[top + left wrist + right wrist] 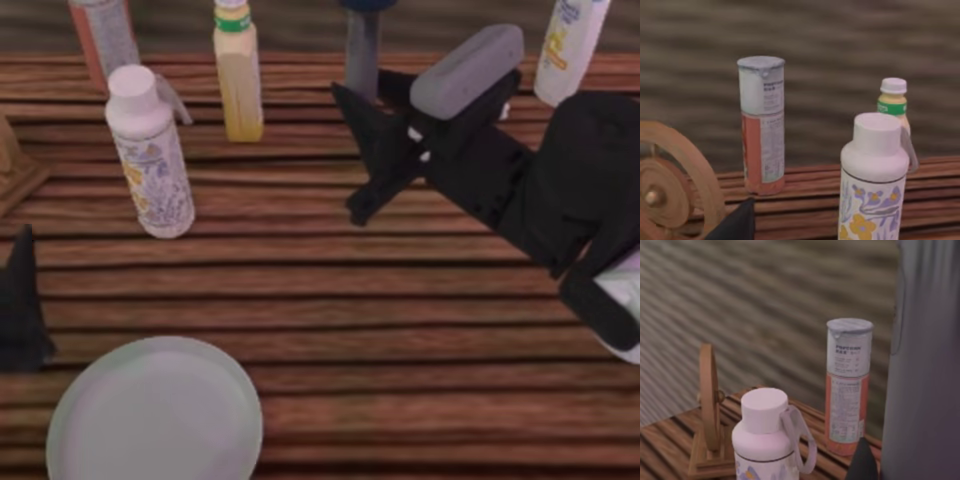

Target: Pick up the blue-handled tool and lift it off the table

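Right arm (560, 200): black, blocky links, matte. Grey rounded box (467, 70) on top near the wrist, at its 10 o'clock end. White patch at 5 o'clock. Right gripper (355, 150): black tapered pointed fingers (352, 110). Left gripper (20, 310): black pointed wedge, table's 9 o'clock edge.

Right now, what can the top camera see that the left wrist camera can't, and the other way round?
Only the top view shows the blue-handled tool with the right end effector closed around its grey shaft, plus the white plate. Only the left wrist view shows the wooden ring stand's round face. Both show the flowered white bottle, the yellow bottle and the orange can.
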Controlling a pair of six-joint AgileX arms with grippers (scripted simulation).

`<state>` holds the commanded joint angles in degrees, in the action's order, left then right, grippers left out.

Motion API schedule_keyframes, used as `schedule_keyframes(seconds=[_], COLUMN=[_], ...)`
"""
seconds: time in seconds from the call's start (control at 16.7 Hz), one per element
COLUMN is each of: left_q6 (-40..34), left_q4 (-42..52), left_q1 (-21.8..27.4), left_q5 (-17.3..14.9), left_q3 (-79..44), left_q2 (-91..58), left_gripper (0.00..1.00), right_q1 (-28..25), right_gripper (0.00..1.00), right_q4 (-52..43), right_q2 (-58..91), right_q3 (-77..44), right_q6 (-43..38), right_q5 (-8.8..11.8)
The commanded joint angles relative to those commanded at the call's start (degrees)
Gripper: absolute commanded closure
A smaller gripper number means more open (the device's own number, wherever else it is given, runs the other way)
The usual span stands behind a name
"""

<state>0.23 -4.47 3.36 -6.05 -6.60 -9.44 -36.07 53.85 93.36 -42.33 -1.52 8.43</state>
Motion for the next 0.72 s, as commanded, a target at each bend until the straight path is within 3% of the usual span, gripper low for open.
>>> schedule_keyframes(seconds=[0.72], left_q6=[0.62], left_q4=[-18.49], left_q1=[14.25], left_q5=[-25.99], left_q3=[-27.79], left_q2=[-50.79], left_gripper=[0.0], right_q1=[0.0], right_gripper=[1.0], right_q4=[0.0], right_q2=[0.0], right_q3=[0.0], right_q6=[0.0], right_q5=[0.0])
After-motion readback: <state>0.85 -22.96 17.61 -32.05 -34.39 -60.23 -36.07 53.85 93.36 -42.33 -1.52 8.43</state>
